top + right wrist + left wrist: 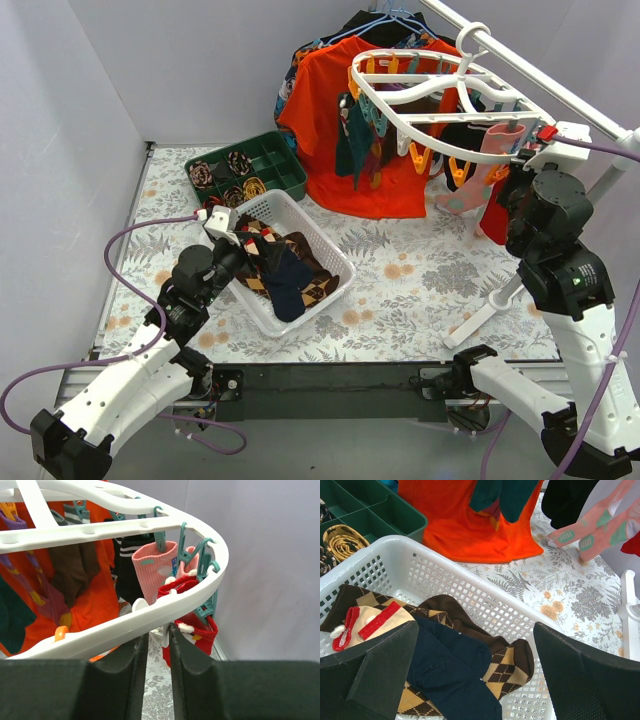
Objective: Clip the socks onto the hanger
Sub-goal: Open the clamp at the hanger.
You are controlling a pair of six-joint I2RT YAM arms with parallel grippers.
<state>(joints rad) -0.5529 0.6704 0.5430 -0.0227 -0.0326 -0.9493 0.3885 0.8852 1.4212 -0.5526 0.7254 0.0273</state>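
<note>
Several loose socks [285, 268], navy, dark brown and tan argyle, lie in a white basket [262, 207]. My left gripper [243, 250] hangs just over them, open and holding nothing. In the left wrist view the navy sock [450, 665] lies between the spread fingers of the left gripper [475, 630]. The white oval hanger [420, 115] hangs at the upper right with socks clipped on it. My right gripper [159, 632] sits under the hanger rim [150, 612], its jaws drawn narrow on a small white piece below the rim. A red sock [197, 640] hangs on a teal clip just behind it.
A green divided tray [272, 165] of rolled sock bundles stands behind the basket. An orange T-shirt [350, 130] hangs at the back. A pink sock [480, 170] dangles from the hanger. The white rail [540, 75] and its stand foot [480, 312] are at the right.
</note>
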